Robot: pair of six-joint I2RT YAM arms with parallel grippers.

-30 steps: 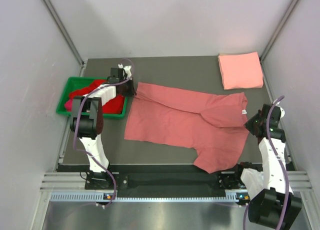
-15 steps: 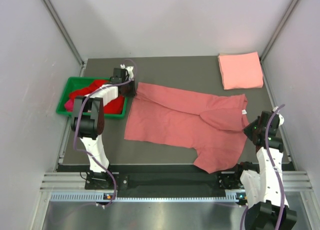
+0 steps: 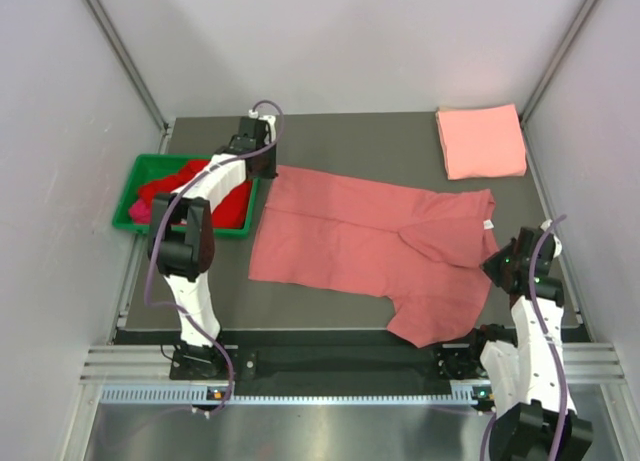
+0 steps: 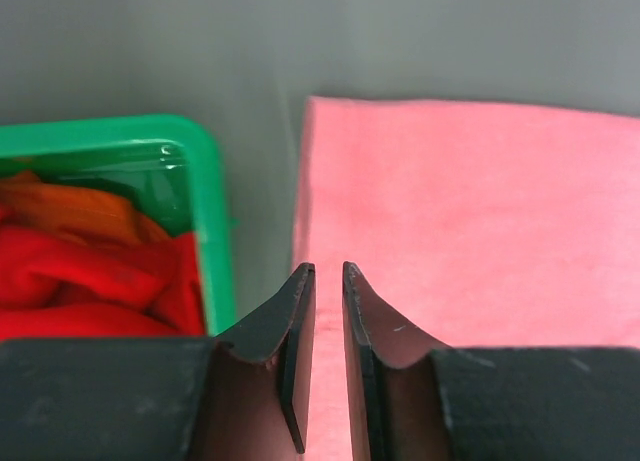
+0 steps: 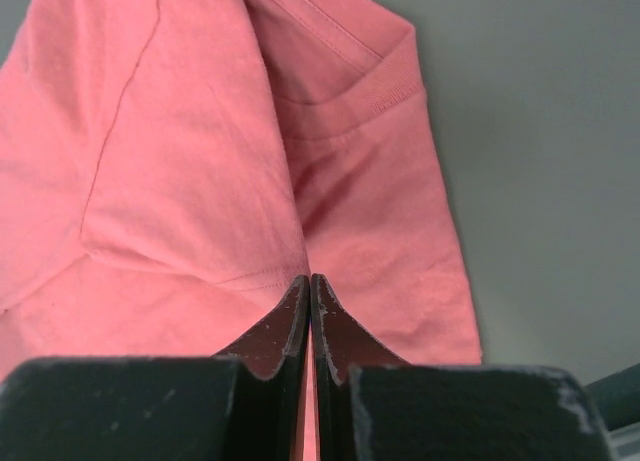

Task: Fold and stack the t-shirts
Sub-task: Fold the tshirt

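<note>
Top view: we note a rose-red t-shirt [image 3: 360,236] spread flat just right of the green bin [image 3: 135,176], which holds bunched red t-shirts [image 3: 170,186]. A folded salmon t-shirt [image 3: 481,141] lies well right of the bin. The left gripper [image 3: 256,153] hangs by the bin's far right corner. The right gripper [image 3: 505,261] is at the spread shirt's edge farthest from the bin.

Left wrist: jaws slightly parted, nothing between them (bin rim just left).

Right wrist: jaws pressed together over the rose-red t-shirt; they pinch the corner of its folded flap.
</note>
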